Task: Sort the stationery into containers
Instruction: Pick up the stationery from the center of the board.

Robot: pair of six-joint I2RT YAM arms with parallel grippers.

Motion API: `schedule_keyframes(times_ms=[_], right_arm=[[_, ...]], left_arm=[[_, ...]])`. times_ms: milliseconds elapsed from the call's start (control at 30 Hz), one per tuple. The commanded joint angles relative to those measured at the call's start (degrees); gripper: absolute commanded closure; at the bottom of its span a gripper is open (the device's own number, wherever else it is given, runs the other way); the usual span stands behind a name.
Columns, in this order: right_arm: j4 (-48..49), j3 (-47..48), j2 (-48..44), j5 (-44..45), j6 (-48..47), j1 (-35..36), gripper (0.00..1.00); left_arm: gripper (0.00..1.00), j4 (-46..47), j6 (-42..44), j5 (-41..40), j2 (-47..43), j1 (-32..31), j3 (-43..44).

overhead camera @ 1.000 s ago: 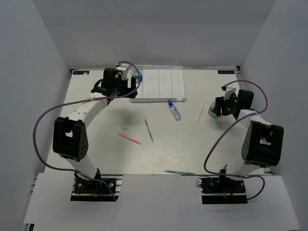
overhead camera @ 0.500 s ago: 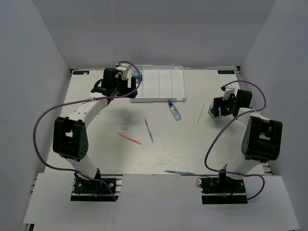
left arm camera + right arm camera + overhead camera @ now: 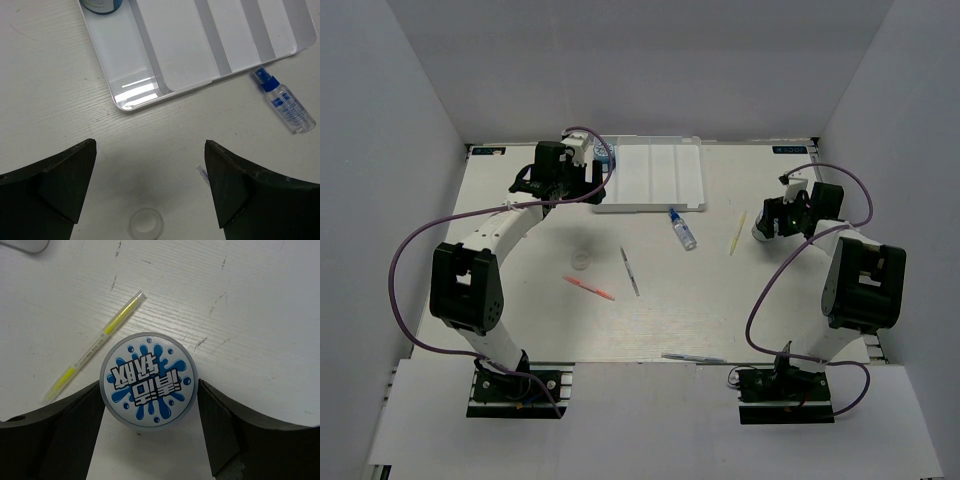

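**Left claw.** The left claw [image 3: 149, 145] stood fully released, with nothing between its fingers. It hung over the table [image 3: 60, 100] just off the near left corner of the tray [image 3: 120, 50].

**Right claw.** The right claw [image 3: 148, 382] was positioned over a tub [image 3: 148, 386] on the right side of the table. One finger stood on each side of the tub, close against its rim. The fingers were not yet clamping the tub, only flanking it.

**Tray.** The tray lay at the far edge of the table, about at the centre. A second tub [image 3: 102, 4] sat at the far end of its leftmost compartment. The other three compartments showed only bare floor in the wrist view.

**Items on the table.**
- The bottle [image 3: 287, 102] lay on its side just off the near right corner of the tray, with its cap toward the tray.
- The ring [image 3: 146, 223] lay flat, near the left claw and apart from the tray.
- The pink pen [image 3: 589, 288] and the grey pen [image 3: 630, 271] lay mid-table, near each other but not touching.
- The yellow-green pen [image 3: 95, 347] lay just beside the first tub, apart from it.
- A fourth pen [image 3: 693, 357] lay at the near edge of the table.
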Motion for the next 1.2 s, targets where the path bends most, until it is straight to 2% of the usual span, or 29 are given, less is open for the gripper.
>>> schedule_keyframes(times_ms=[0, 167, 233, 333, 367, 500, 533, 567, 667, 800, 833, 967, 1167], right_arm=[[1.89, 2.62, 0.67, -1.65, 0.67, 0.15, 0.23], [2.15, 2.62, 0.93, -2.54, 0.32, 0.24, 0.26], [2.24, 2.88, 1.02, -2.97, -0.03, 0.24, 0.30], [2.50, 3.06, 0.76, -4.11, -0.03, 0.24, 0.46], [2.41, 3.15, 0.59, -4.47, -0.03, 0.41, 0.56], [0.94, 3.93, -2.31, -6.39, -0.64, 1.11, 0.74], [-0.30, 4.90, -2.67, -7.01, -1.34, 1.46, 0.77], [-1.35, 7.43, -3.02, -8.06, -1.78, 1.99, 0.85], [-7.51, 15.08, -3.20, -9.65, -1.53, 4.18, 0.94], [-10.85, 25.19, -0.57, -11.24, 1.29, 8.93, 0.97], [-11.12, 27.21, 0.31, -11.24, 1.90, 12.85, 0.98], [-11.12, 40.72, 8.02, -9.66, 5.67, 20.88, 1.00], [-6.13, 54.11, 20.07, -5.54, 10.51, 32.03, 1.00]], left_arm=[[0.02, 0.14, 0.06, 1.14, -0.01, 0.32, 1.29], [0.02, 0.05, 0.23, 0.96, -0.18, 0.32, 1.11], [0.02, 0.23, 0.23, 0.79, -0.36, 0.32, 1.03], [0.02, 0.23, 0.41, 0.53, -0.71, 0.32, 0.59], [0.02, 0.23, 0.41, 0.53, -0.80, 0.32, 0.41], [0.02, -0.12, -1.26, 0.44, -1.06, 0.93, 0.23], [0.02, -0.73, -1.96, 1.48, -1.06, 0.94, 0.32], [0.02, -1.08, -3.45, 2.19, -0.71, 1.72, 0.50], [0.02, -1.88, -7.13, 4.12, -0.45, 4.10, 1.29], [0.02, -3.19, -11.71, 5.88, -0.01, 8.49, 3.12], [0.02, -3.63, -12.68, 5.97, 0.17, 10.15, 3.57], [0.02, -4.87, -13.30, 5.36, 0.00, 13.68, 4.45], [0.02, -5.66, -12.25, 6.85, -0.97, 16.75, 1.82]])
